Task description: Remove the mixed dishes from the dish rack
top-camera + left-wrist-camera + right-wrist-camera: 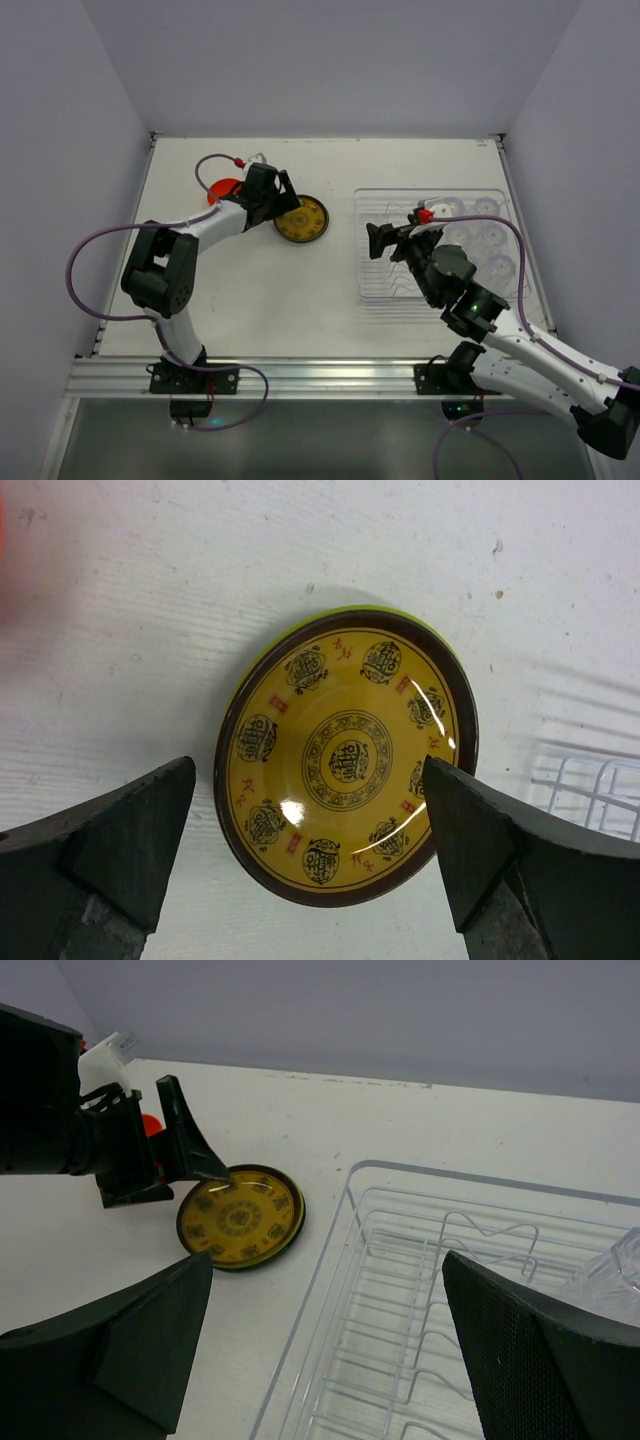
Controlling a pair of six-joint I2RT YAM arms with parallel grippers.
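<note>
A patterned yellow-brown plate (302, 219) lies flat on the table, with a lime green rim showing under its edge in the left wrist view (345, 755). My left gripper (280, 203) is open and empty just above the plate's back-left side, its fingers (130, 830) straddling the plate. The orange-red bowl (222, 189) sits behind the left arm, partly hidden. The clear dish rack (375, 285) stands at the right, with several clear cups (480, 237) in its right half. My right gripper (380, 240) is open and empty over the rack's left wire dividers (450, 1290). The black plate is out of view.
The rack's left rim (330, 1250) is a short gap from the plate (241, 1218). One clear cup (615, 1265) shows at the right edge of the right wrist view. Walls close the table at the back and on both sides.
</note>
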